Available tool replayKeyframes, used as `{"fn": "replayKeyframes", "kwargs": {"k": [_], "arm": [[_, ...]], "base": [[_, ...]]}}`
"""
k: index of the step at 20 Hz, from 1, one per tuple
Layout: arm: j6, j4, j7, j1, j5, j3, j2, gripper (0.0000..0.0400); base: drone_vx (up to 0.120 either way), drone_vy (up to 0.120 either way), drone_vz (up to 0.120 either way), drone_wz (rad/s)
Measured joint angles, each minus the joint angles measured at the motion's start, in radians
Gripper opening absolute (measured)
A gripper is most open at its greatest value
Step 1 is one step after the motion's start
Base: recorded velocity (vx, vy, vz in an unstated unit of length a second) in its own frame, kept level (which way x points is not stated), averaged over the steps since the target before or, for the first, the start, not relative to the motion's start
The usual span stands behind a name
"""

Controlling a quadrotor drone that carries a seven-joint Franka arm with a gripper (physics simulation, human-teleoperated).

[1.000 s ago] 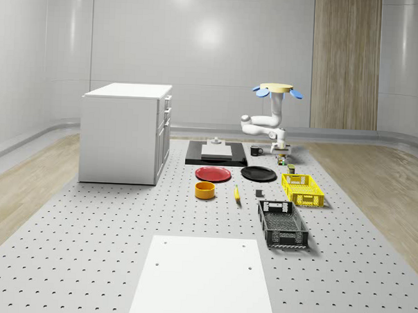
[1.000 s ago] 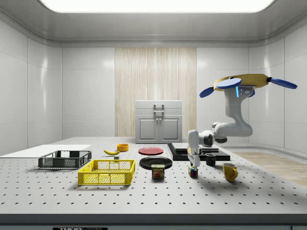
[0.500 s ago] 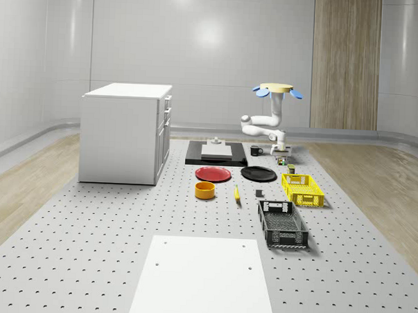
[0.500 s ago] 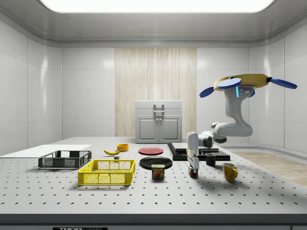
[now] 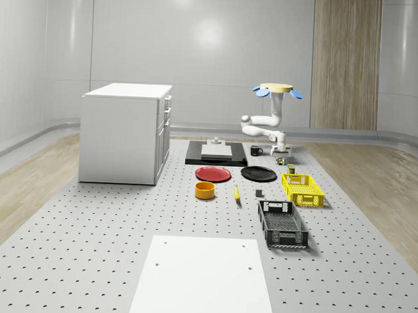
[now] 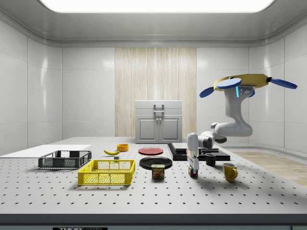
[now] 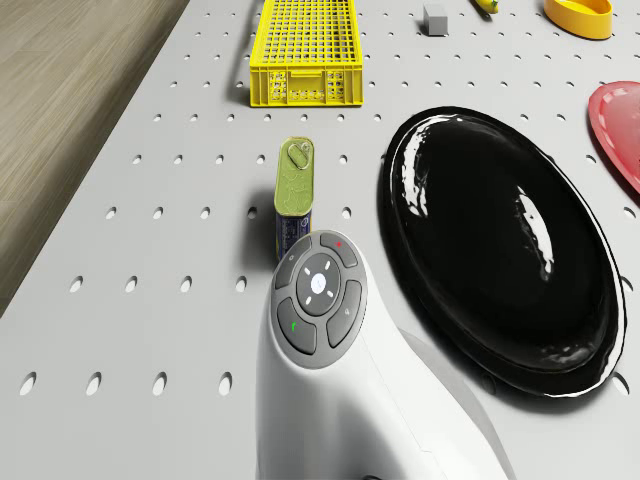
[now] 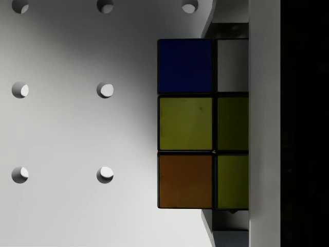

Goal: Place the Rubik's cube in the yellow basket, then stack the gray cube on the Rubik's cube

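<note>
Pegboard table (image 5: 87,248): two baskets, one Rubik's cube (image 8: 195,123).

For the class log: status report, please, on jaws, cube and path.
Drone hovering beside the black plate. Gripper down on the Rubik's cube, cube on the table. Spam can between cube and basket.

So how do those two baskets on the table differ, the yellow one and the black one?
The yellow basket is bright yellow; the black basket is dark. In the whole-scene view the black basket lies nearer the camera, and the yellow basket sits closer to the drone and its arm. In that view the black basket also looks longer. Both are open-topped rectangular crates with mesh walls, resting flat on the perforated table.
</note>
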Motion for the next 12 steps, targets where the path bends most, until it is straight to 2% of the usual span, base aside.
{"fn": "replayKeyframes", "kwargs": {"k": [9,12], "arm": [[0.004,0.001,0.001,-0.002,0.0,-0.001,-0.003,0.0327],[0.005,0.001,0.001,-0.002,0.0,-0.001,-0.004,0.0326]], "base": [[0.0,0.0,0.0,0.0],[0.0,0.0,0.093,0.0]]}}
